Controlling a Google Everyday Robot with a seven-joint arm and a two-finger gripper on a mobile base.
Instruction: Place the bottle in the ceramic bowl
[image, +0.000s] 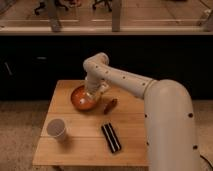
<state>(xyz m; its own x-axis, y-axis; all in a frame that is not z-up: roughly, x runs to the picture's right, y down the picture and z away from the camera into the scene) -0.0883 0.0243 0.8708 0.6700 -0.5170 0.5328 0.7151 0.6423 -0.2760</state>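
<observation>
The ceramic bowl (81, 98) is round, shallow and glossy orange-brown, and sits at the back middle of the wooden table (75, 150). My gripper (93, 93) hangs from the white arm, which comes in from the right. It is low over the bowl's right half and covers the rim there. I cannot make out the small pale bottle as separate from the pale gripper. It is not lying anywhere on the table.
A reddish-brown oblong thing (110, 105) lies just right of the bowl. A white paper cup (56, 128) stands at the front left. A black oblong object (111, 137) lies at the front middle. A dark counter runs behind the table.
</observation>
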